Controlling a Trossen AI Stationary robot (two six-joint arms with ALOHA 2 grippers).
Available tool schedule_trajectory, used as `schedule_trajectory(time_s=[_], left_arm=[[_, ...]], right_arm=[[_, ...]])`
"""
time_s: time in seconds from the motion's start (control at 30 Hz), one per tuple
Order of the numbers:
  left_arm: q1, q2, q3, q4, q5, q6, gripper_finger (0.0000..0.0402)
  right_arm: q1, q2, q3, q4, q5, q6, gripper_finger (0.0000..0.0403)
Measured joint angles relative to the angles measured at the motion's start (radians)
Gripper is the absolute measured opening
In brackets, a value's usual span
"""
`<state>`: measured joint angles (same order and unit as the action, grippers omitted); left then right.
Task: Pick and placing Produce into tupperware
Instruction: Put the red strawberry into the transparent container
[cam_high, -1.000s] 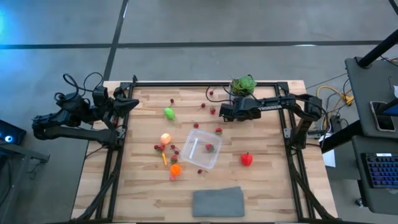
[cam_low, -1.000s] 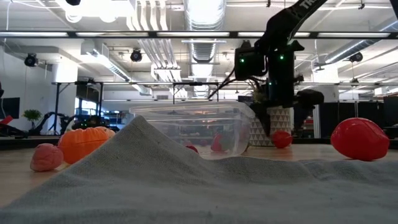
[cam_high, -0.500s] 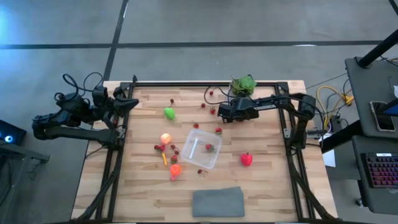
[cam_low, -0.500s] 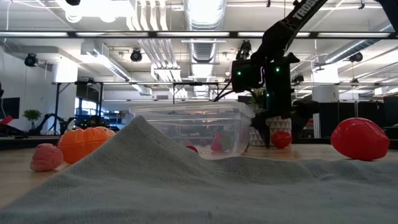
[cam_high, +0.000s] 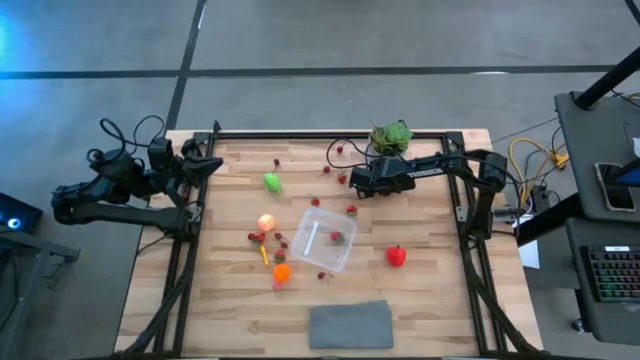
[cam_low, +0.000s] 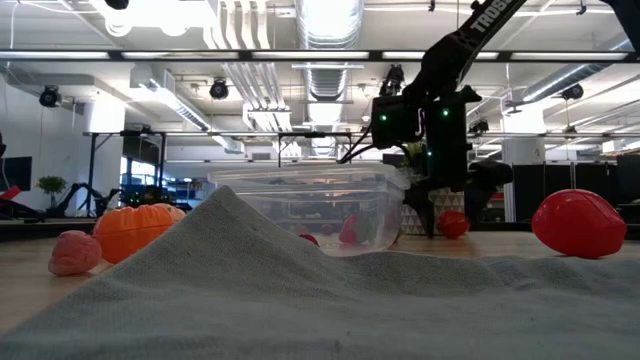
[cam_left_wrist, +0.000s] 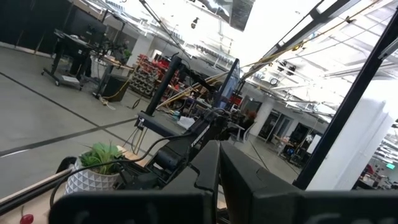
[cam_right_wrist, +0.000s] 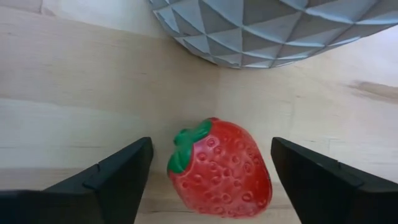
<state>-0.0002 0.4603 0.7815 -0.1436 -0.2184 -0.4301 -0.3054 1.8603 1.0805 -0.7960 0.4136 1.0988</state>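
A red toy strawberry (cam_right_wrist: 221, 165) with a green cap lies on the wooden table just in front of the white plant pot (cam_right_wrist: 273, 28). My right gripper (cam_right_wrist: 210, 149) stands open over it, tilted steeply down, one finger on each side and a gap between each finger and the fruit. In the low view the right gripper (cam_low: 450, 212) reaches down to the table around the strawberry (cam_low: 453, 224). The clear tupperware (cam_high: 325, 238) sits mid-table with one red piece (cam_high: 338, 237) inside. My left gripper (cam_high: 215, 165) waits shut at the table's far left.
Loose produce lies around the tub: a green piece (cam_high: 272, 182), a peach piece (cam_high: 266, 222), an orange piece (cam_high: 281, 271), a red pepper (cam_high: 397, 256) and small berries. A grey cloth (cam_high: 350, 325) lies at the near edge. The potted plant (cam_high: 390, 137) stands close behind my right gripper.
My right gripper has sunk toward the table and come down around the strawberry, shifting slightly toward the table's left, then held still. It stays open.
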Motion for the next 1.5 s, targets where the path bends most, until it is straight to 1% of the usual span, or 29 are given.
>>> schedule_trajectory(time_s=[0.43,0.7,0.97,1.17,1.43,1.5], left_arm=[[0.0,0.0,0.0,0.001,0.0,0.0,0.0],[0.0,0.0,0.0,0.004,0.0,0.0,0.0],[0.0,0.0,0.001,0.004,0.0,0.0,0.0],[0.0,0.0,0.001,0.003,0.0,0.0,0.0],[-0.001,0.0,0.001,0.003,0.0,0.0,0.0],[-0.001,0.0,0.001,0.003,0.0,0.0,0.0]], right_arm=[[0.0,0.0,0.0,0.004,-0.028,0.0,0.0247],[0.007,0.0,0.015,-0.015,-0.048,-0.001,0.0217],[0.032,0.0,0.027,-0.046,-0.062,0.005,0.0209],[0.094,-0.017,0.072,-0.104,-0.083,0.022,0.0208],[0.224,-0.097,0.22,-0.119,-0.081,0.019,0.0208],[0.255,-0.109,0.265,-0.104,-0.082,-0.02,0.0208]])
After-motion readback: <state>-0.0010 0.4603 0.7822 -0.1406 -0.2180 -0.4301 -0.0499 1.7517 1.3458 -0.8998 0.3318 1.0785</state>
